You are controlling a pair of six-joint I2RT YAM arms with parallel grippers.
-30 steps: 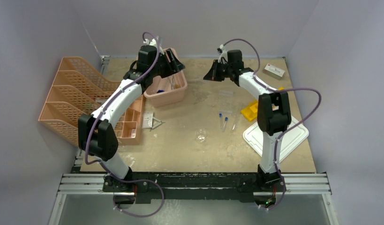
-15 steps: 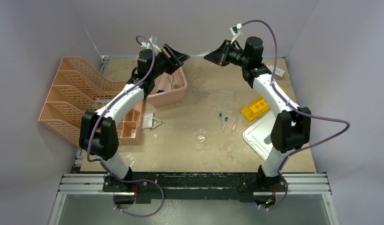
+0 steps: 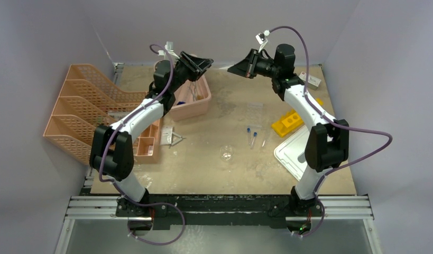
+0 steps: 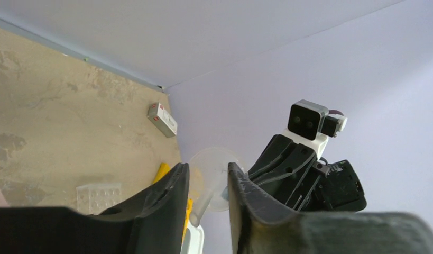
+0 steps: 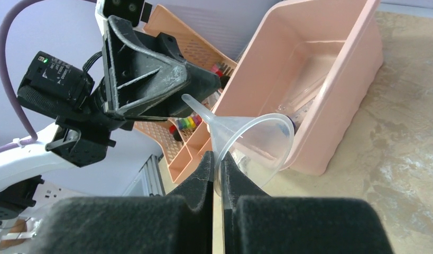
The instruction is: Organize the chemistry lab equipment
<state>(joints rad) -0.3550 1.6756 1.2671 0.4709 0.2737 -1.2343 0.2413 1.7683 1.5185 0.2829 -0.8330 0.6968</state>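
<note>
The left gripper hangs spread above the pink plastic bin, high off the surface, fingers either side of the spout of the clear plastic funnel. It should close squarely on the spout before the right gripper, clenched on the rim, lets go. The right wrist view shows that pinch; the top view hardly shows the funnel.

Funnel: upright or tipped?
Tipped sideways. The right gripper pinches the clear funnel by its rim, jaws shut, and the spout points at the left gripper, whose jaws stand open around it.
</note>
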